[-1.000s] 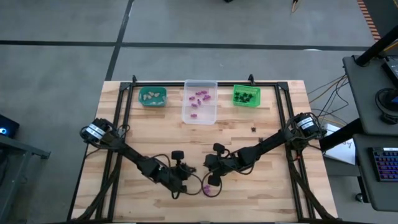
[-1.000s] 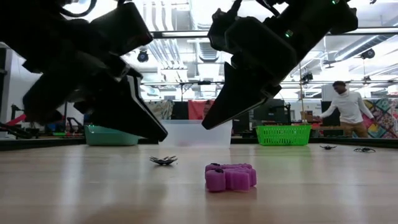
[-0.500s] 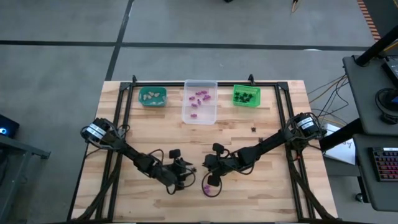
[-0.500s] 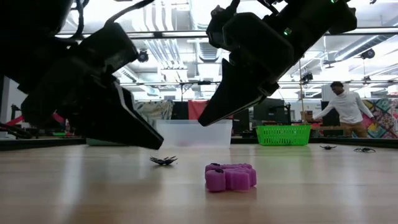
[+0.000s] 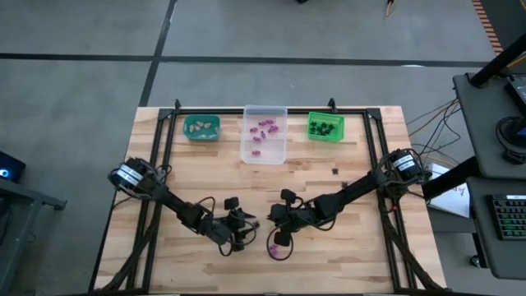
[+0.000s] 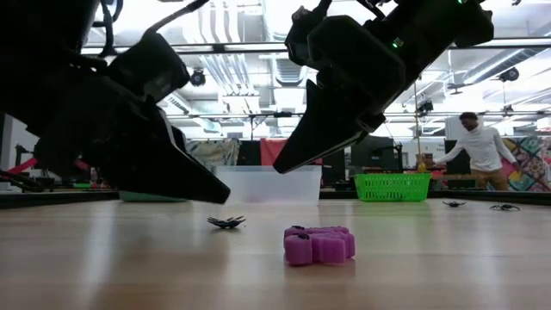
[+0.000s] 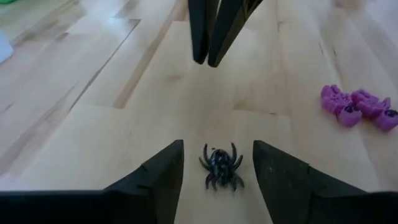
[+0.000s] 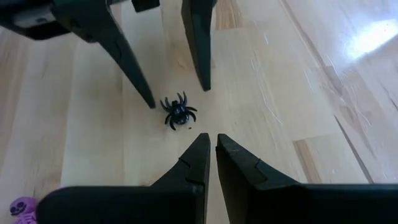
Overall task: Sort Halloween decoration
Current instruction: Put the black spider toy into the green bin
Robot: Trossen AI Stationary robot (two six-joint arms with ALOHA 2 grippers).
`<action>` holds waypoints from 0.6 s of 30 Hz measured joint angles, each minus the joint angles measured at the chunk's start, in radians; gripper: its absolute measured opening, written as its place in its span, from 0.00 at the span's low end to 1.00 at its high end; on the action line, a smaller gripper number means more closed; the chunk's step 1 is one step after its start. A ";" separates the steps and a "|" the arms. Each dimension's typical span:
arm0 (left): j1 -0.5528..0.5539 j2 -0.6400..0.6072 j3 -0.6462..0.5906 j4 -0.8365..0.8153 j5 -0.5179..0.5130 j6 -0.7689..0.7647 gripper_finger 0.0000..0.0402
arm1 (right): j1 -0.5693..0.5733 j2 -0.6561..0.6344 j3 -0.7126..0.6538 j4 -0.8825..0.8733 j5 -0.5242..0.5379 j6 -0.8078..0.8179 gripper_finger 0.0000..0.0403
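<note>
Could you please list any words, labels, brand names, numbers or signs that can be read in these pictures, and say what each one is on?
None: no legible text on the wooden table, the bins, the trinkets or either arm.
Room signage behind the table in the low view: too blurred to read.

From above, the trinkets [image 5: 263, 129] in the bins at twelve o'clock are too small to identify, and the spider is just a small dark shape between the arms.

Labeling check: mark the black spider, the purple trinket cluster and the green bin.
black spider [image 7: 221, 166]: left wrist view, on its body.
purple trinket cluster [image 6: 319, 245]: low view, front face.
green bin [image 6: 393, 187]: low view, front wall.
</note>
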 joint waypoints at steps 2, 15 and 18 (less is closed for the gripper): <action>0.000 0.038 0.018 0.024 0.000 -0.003 0.44 | 0.000 0.000 0.000 0.000 0.000 0.000 0.06; -0.005 0.137 0.090 -0.023 0.010 -0.040 0.43 | 0.000 0.000 -0.003 0.000 0.000 0.000 0.06; -0.005 0.132 0.087 -0.029 0.018 -0.023 0.40 | 0.000 0.000 -0.004 0.000 0.000 -0.004 0.06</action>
